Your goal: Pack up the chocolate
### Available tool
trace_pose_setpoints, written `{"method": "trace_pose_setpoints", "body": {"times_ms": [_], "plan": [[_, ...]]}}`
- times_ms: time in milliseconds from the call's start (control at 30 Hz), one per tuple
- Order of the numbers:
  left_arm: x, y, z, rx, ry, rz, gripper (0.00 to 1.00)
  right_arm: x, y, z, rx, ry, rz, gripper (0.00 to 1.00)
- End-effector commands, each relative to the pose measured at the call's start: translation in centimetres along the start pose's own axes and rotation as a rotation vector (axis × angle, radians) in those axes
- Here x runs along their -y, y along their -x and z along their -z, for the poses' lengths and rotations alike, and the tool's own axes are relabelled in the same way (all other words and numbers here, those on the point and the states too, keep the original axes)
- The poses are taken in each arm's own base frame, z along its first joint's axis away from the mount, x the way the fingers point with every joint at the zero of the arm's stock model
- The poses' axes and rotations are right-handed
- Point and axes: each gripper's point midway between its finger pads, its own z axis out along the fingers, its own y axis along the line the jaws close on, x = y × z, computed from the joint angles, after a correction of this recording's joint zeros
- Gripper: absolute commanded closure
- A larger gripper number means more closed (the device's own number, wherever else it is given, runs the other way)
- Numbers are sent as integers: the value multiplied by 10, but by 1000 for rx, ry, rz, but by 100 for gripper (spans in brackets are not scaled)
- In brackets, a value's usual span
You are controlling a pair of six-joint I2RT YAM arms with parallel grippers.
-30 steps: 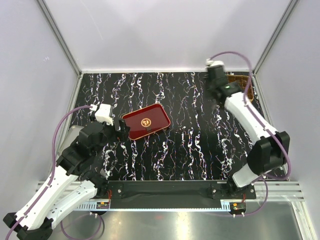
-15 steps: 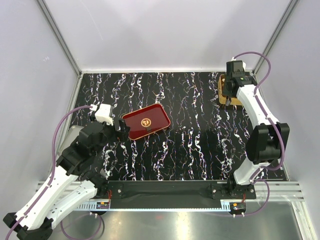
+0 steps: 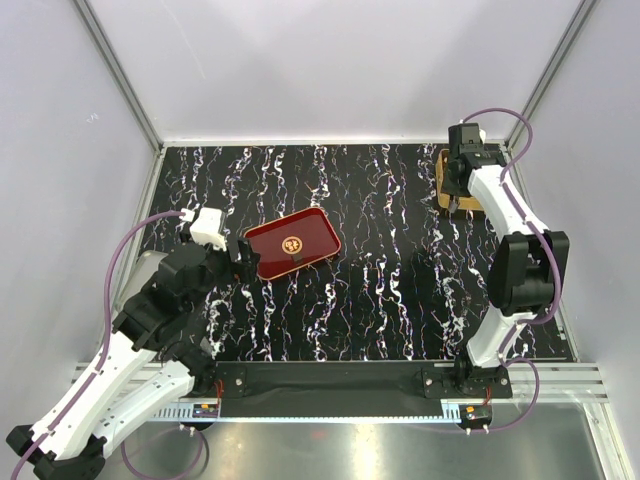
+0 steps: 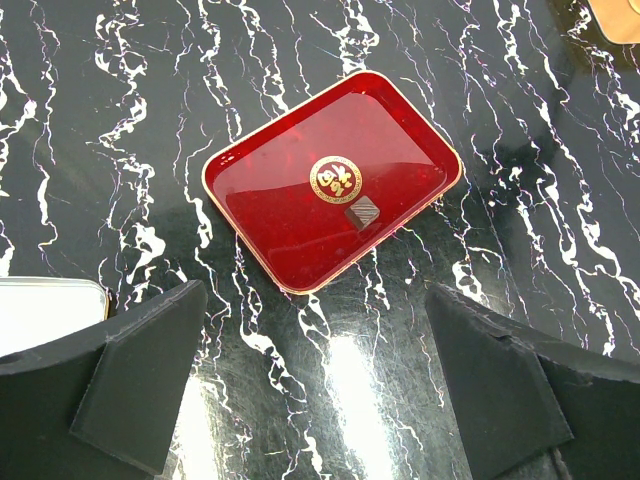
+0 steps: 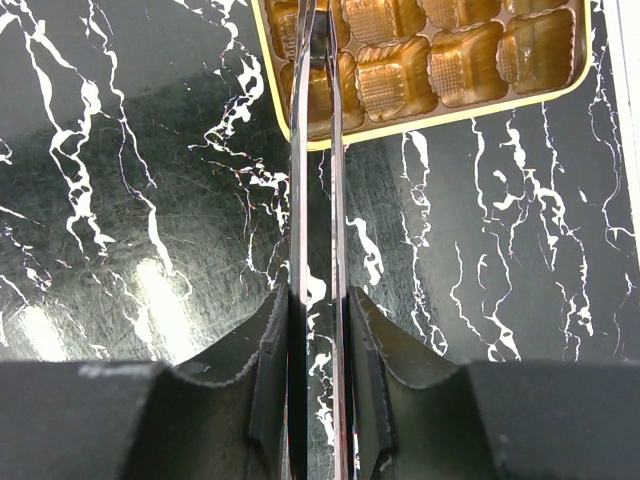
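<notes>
A single dark brown chocolate (image 4: 362,212) lies on the red tray (image 4: 270,200), just below its gold emblem. My left gripper (image 4: 312,300) hangs open at the left end of the tray (image 3: 318,232), nothing between its fingers. At the far right my right gripper (image 5: 318,300) is shut on a pair of thin metal tongs (image 5: 318,150). The tongs' tips reach over the left compartments of the golden box (image 5: 450,60). Whether the tips hold a chocolate I cannot tell. In the top view the right gripper (image 3: 458,185) covers most of the box (image 3: 441,170).
A flat white object (image 4: 40,310) lies by the left finger at the table's left edge. Grey walls enclose the black marbled table (image 3: 380,280) on three sides. The golden box sits in the far right corner.
The right arm moved a little right from beside the golden box to over it, then settled a little lower. The left arm and the tray have not moved.
</notes>
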Motion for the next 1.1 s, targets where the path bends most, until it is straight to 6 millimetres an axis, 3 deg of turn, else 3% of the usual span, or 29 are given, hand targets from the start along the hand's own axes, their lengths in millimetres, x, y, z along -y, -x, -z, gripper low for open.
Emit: {"method": "trace_pose_setpoints", "body": {"times_ms": [0,333,600,733,833,867,900,1067], "plan": [[0,11,-2,40,7,6,1,-1,34,7,97,8,-39,69],[0,10,-2,37,6,6,1,2,44,7,112,-14,-21,56],[0,11,-1,41,4,7,1,-7,49,35,120,66,-47,58],[0,11,-2,41,5,7,1,-42,42,67,153,175,-13,58],[0,11,-1,41,5,7,1,-85,20,92,162,271,79,58],[0,11,-1,42,7,7,1,-96,9,95,157,291,104,58],[0,11,-1,43,8,7,1,-120,-5,108,156,343,154,58],[0,11,-1,40,7,6,1,-178,-59,150,134,502,276,57]]}}
